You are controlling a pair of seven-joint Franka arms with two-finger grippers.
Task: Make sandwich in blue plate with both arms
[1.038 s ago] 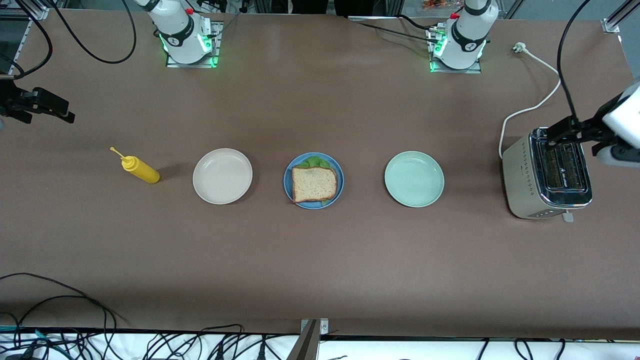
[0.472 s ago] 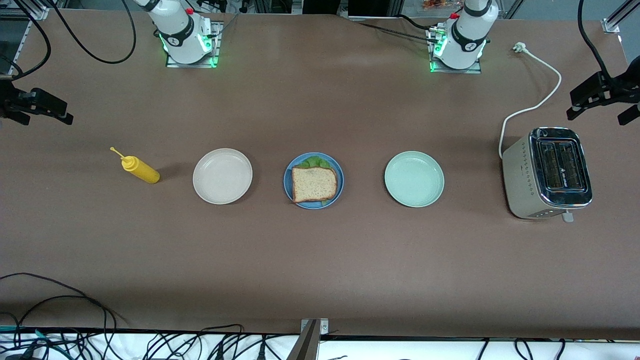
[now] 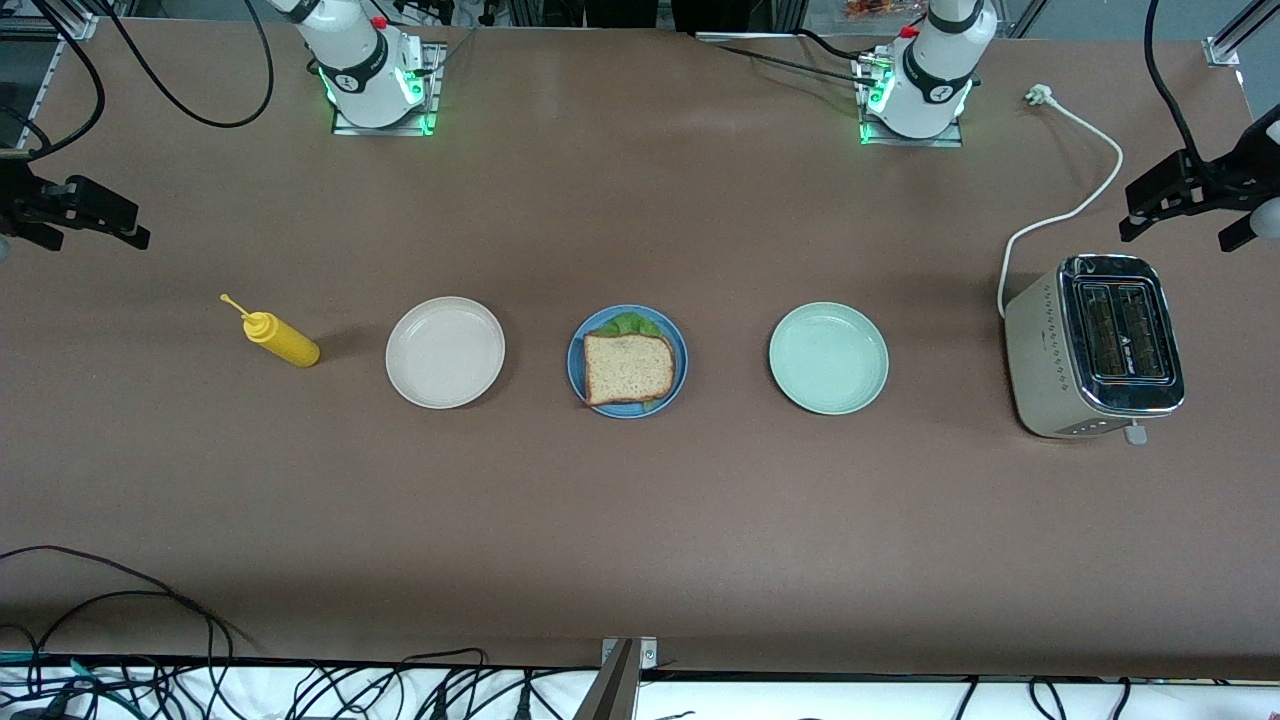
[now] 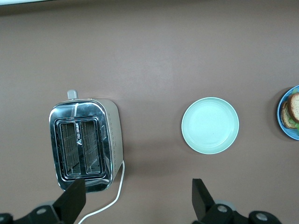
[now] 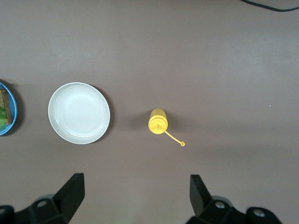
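Sandwich (image 3: 629, 366) sits assembled on the blue plate (image 3: 580, 378), between the beige plate (image 3: 445, 352) and mint plate (image 3: 828, 358); task looks done. My left gripper (image 3: 1185, 208) hangs over table near the toaster (image 3: 1092, 345), my right gripper (image 3: 70, 212) above the yellow squeeze bottle's (image 3: 280, 340) end; both spread wide, empty, parked clear. Lower slice partly visible; lettuce (image 3: 630, 323) only peeks out.
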